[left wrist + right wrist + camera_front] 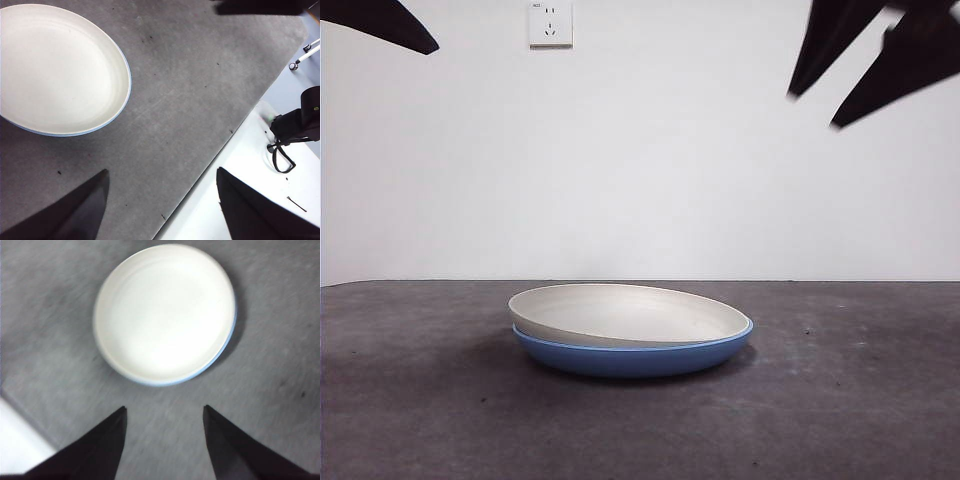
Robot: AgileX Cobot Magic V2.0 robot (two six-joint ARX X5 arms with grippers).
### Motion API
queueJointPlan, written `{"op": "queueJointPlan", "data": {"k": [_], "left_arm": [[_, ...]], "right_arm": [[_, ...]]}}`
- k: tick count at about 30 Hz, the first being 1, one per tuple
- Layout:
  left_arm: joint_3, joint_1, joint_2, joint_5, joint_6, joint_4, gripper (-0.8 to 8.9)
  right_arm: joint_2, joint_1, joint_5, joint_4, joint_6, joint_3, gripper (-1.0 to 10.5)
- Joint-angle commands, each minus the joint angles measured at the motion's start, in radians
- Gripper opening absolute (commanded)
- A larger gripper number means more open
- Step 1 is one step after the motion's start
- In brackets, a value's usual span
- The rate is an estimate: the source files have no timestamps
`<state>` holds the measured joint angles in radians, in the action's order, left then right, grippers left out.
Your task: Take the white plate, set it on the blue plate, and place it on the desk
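Right pincer [164, 412] hangs half open and empty above the white plate [630, 313], which sits tilted inside the blue plate [635, 357] on the desk [410, 400]. Stiff, probably light and slippery; best pinched at its raised rim. Left pincer [162, 175] waits open, empty.

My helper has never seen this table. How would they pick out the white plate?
On the grey desk, below the wall socket, two plates sit stacked. The white plate is the matte cream one on top, slightly tilted; the blue plate underneath is glossy.
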<state>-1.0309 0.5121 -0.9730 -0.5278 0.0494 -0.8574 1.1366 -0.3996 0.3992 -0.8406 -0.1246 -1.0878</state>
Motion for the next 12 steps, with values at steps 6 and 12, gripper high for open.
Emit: {"op": "queueJointPlan", "data": {"k": [6, 12], "left_arm": [[-0.008, 0.005, -0.006, -0.005, -0.011, 0.006, 3.43], [-0.008, 0.005, -0.006, -0.005, -0.011, 0.006, 3.43]], "right_arm": [[-0.164, -0.031, 0.023, -0.155, 0.058, -0.019, 2.4], [-0.243, -0.063, 0.03, -0.232, 0.06, -0.019, 2.4]]}}
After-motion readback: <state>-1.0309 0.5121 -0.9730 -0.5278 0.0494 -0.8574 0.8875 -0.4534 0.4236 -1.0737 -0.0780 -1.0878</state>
